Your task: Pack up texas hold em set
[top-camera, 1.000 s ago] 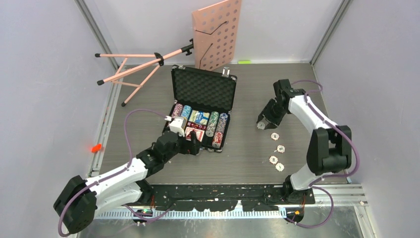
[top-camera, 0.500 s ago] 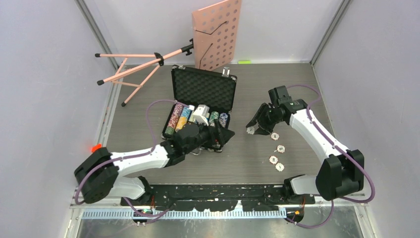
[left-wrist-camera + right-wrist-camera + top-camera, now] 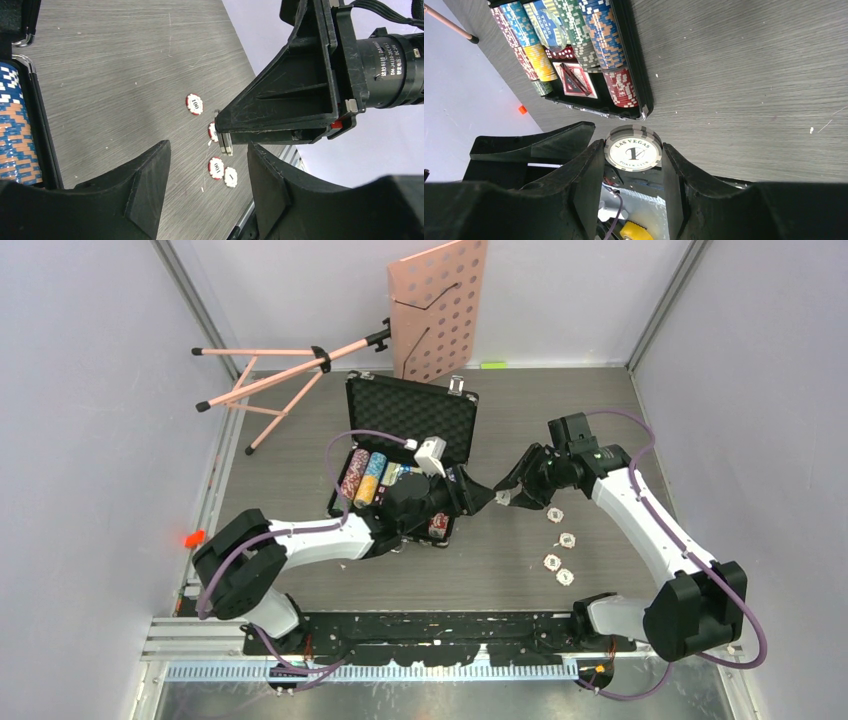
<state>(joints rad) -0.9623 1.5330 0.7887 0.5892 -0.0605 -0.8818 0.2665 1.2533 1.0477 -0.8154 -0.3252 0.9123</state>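
The black case [image 3: 412, 418] lies open with its foam lid up. Rows of striped chips [image 3: 600, 27], card decks [image 3: 574, 80] and red dice fill its tray. My right gripper [image 3: 508, 497] is shut on a small stack of white-grey "1" chips [image 3: 633, 149], held in the air just right of the case. The stack shows edge-on in the left wrist view [image 3: 225, 143]. My left gripper [image 3: 482, 497] is open, reaching over the case's right end. Its fingers [image 3: 145, 185] flank the air just short of the held stack. Several loose chips [image 3: 560, 545] lie on the table.
A pink perforated music stand [image 3: 437, 305] leans at the back wall, with its tripod [image 3: 270, 380] lying to the back left. A small orange object [image 3: 194, 537] sits at the table's left edge. The loose chips also show in the left wrist view [image 3: 216, 167].
My left arm has swung right from the case's front to its right end, toward my right gripper. My right gripper has moved left with the chips to meet it.
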